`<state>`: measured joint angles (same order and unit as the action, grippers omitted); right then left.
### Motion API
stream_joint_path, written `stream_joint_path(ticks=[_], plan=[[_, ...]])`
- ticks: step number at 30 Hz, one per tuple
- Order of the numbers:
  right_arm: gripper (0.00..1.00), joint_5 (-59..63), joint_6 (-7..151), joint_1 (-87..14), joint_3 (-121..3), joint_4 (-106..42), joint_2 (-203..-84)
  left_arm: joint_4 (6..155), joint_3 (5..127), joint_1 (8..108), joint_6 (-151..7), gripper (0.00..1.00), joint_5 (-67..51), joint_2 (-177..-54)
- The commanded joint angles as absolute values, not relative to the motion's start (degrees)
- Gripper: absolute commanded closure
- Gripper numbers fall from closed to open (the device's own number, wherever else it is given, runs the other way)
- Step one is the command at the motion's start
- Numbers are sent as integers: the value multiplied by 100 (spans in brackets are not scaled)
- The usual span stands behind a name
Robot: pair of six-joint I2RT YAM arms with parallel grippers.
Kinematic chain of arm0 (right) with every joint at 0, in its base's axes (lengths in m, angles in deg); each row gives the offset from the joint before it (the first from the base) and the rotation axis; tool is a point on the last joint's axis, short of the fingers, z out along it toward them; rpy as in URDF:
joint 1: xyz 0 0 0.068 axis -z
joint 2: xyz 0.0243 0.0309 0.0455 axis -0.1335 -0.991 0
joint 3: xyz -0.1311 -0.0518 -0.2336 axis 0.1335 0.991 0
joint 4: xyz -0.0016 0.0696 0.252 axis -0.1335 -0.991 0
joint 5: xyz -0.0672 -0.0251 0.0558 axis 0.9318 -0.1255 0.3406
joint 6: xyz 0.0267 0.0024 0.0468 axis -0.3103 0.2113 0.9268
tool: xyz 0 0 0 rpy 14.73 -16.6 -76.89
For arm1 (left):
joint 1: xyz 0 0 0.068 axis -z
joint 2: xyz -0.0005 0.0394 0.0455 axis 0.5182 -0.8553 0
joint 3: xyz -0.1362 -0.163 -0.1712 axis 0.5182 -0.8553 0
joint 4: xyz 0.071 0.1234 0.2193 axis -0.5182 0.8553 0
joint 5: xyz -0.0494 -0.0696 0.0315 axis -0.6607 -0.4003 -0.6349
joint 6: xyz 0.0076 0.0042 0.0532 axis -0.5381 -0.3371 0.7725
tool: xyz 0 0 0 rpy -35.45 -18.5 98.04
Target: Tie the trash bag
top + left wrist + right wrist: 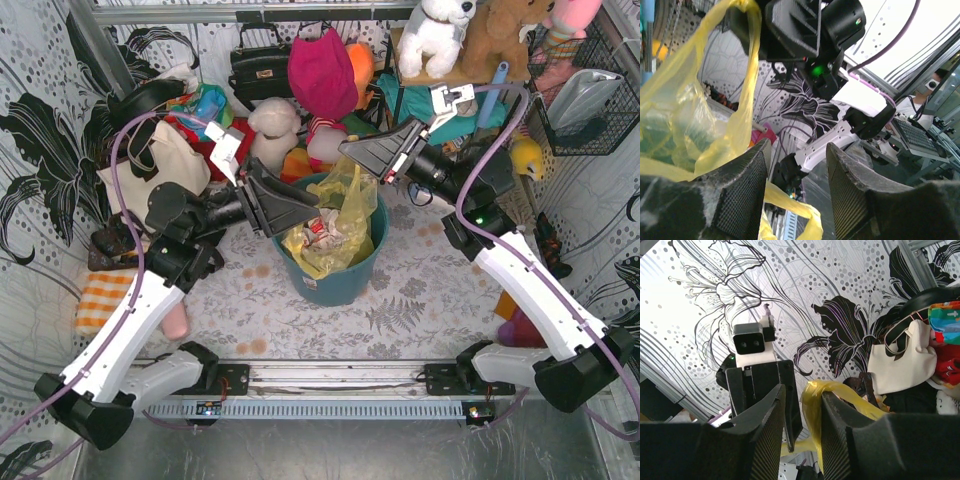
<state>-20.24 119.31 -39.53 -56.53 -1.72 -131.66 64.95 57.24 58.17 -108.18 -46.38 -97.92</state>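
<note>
While trash bag (335, 225) sags: left gripper (797, 195) spread; right gripper (802, 432) apparently pinching plastic.

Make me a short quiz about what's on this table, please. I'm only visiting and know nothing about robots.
1. True or false: the yellow trash bag sits inside the teal bucket.
2. Which arm's pincer has the bag's yellow plastic pinched between its fingers? A. the left one. B. the right one.
3. What colour is the body of the handbag with black straps, standing to the left of the bucket?

Key
1. True.
2. B. The right pincer grips a strand of the bag.
3. Cream.
</note>
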Motion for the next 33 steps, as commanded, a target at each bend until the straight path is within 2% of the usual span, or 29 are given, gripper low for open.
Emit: stream_joint_path(ticks=[1,9,14,20,27,30,33], plan=[[68,-2092,11863,-3976,-5611,95,-13052,6917,5507,5836,-10465,43,-4625,-9525],[68,-1970,11856,-3975,-5275,-85,-12852,9464,6401,5837,-8886,39,-3445,-8873],[67,-1932,11855,-3978,-5145,-141,-12768,10359,6528,5837,-8650,34,-3563,-8622],[65,-1880,11854,-3976,-5085,-141,-12727,10174,5764,5836,-9004,26,-4149,-8319],[64,-1905,11886,-3976,-5075,-146,-12750,9356,5018,5832,-9266,23,-4537,-8277],[64,-1924,11897,-3975,-5075,-165,-12747,9196,4945,5836,-9303,23,-4615,-8317],[64,-1916,11869,-3983,-5075,-214,-12724,9694,5255,5837,-8925,23,-4373,-8268]])
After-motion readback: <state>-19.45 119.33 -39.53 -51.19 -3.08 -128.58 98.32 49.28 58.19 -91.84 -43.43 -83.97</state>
